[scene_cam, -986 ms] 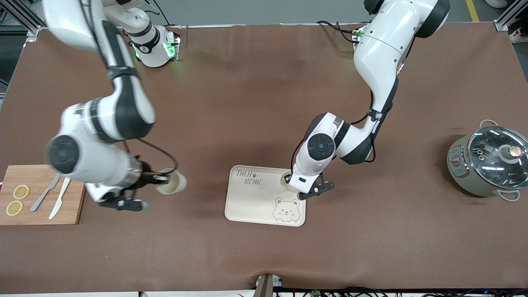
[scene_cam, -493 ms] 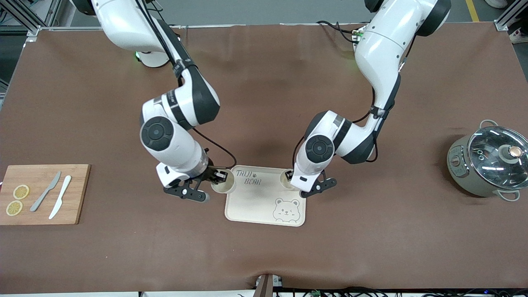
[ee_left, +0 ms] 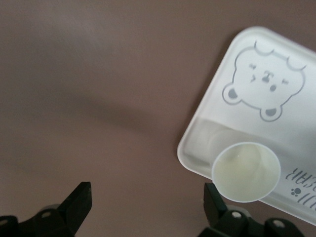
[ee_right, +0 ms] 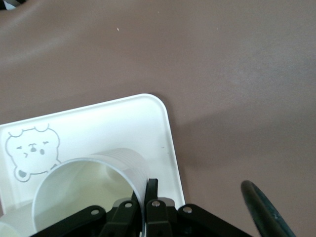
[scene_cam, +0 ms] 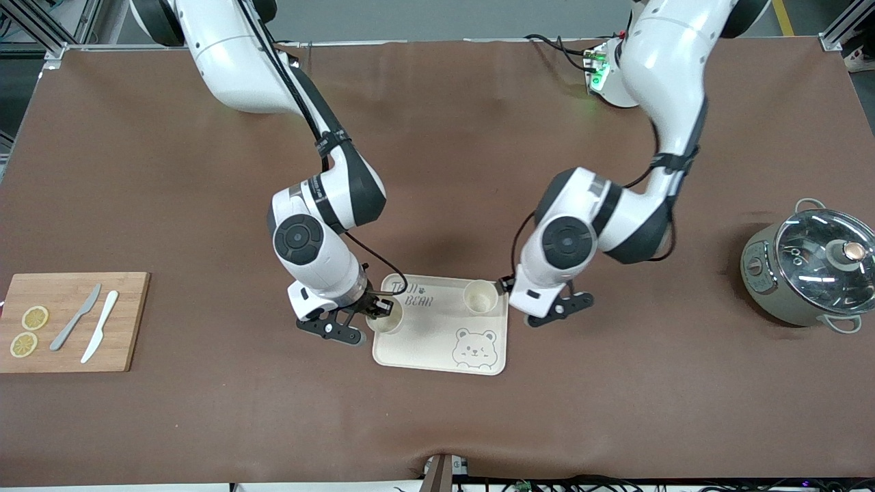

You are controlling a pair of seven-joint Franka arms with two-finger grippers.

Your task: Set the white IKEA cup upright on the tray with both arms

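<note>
I count two white cups (scene_cam: pixel 480 296) (scene_cam: pixel 385 321), one on a tray and one held above it — plus two knives (scene_cam: pixel 75 317) (scene_cam: pixel 100 326), two lemon slices (scene_cam: pixel 35 317) (scene_cam: pixel 23 344), one cutting board (scene_cam: pixel 126 321), one pot (scene_cam: pixel 810 270).

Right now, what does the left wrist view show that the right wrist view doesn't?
Only the left wrist view: the left gripper with open jaws over bare table, and a freestanding upright cup at the tray's edge. Only the right wrist view: the right gripper shut on the rim of a second cup. Both show the tray with its bear drawing.

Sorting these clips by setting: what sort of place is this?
Probably a robotics lab staged as a kitchen: two white arms mounted at a brown-covered table, a bear-print tray, a cutting board with knives, and a lidded pot.
</note>
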